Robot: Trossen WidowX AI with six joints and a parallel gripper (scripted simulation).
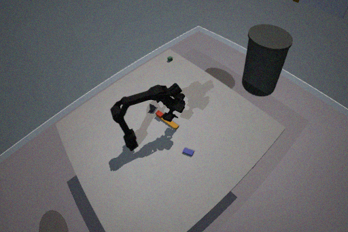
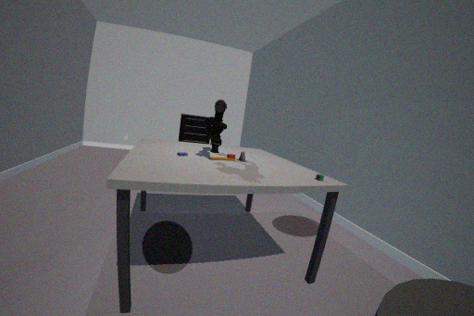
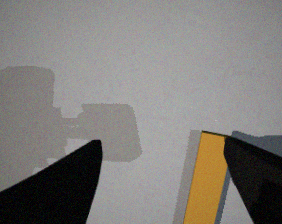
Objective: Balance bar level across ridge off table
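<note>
The orange bar (image 1: 173, 124) (image 2: 217, 158) (image 3: 206, 177) lies low on the table, with a red block (image 1: 159, 113) (image 2: 231, 156) at one end. The small dark grey ridge (image 1: 152, 108) (image 2: 243, 157) stands on the table just beyond the red end, apart from the bar; it is outside the wrist view. My gripper (image 1: 171, 117) (image 3: 163, 146) is open and empty, pointing down above the bar. In the wrist view the bar shows near the right fingertip, which covers part of its edge, and bare table shows between the fingers. The gripper's height over the bar is hard to tell.
A blue block (image 1: 188, 152) (image 2: 182, 154) lies on the table off the bar's orange end. A small green cube (image 1: 170, 58) (image 2: 319, 177) sits near a far table corner. A large dark cylinder (image 1: 263, 62) stands beyond the table's edge.
</note>
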